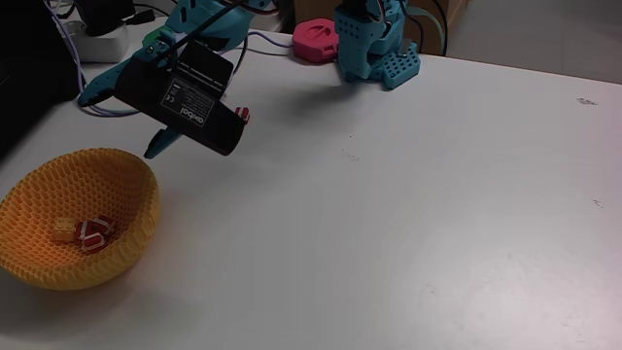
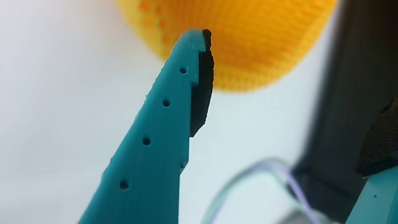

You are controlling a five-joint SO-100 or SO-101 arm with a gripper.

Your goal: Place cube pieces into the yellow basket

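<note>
My pincer [image 1: 121, 117] hangs above the white worktop [image 1: 408, 214], far left, just beyond the yellow basket [image 1: 126, 180]; its two teal fingers stand spread apart with nothing between them, one tip toward the left edge, the other pointing down near the basket's far rim; in the wrist view one finger [image 2: 163, 124] with its dark pad crosses in front of the blurred basket [image 2: 261, 43]; inside the basket lie cube pieces [image 1: 86, 231], one yellow, the others red-and-white striped; one more striped cube [image 1: 243, 115] sits on the worktop just right of my black wrist camera [image 1: 194, 97]; a pink disc [image 1: 316, 39] lies far back beside my teal base [image 1: 374, 44].
</note>
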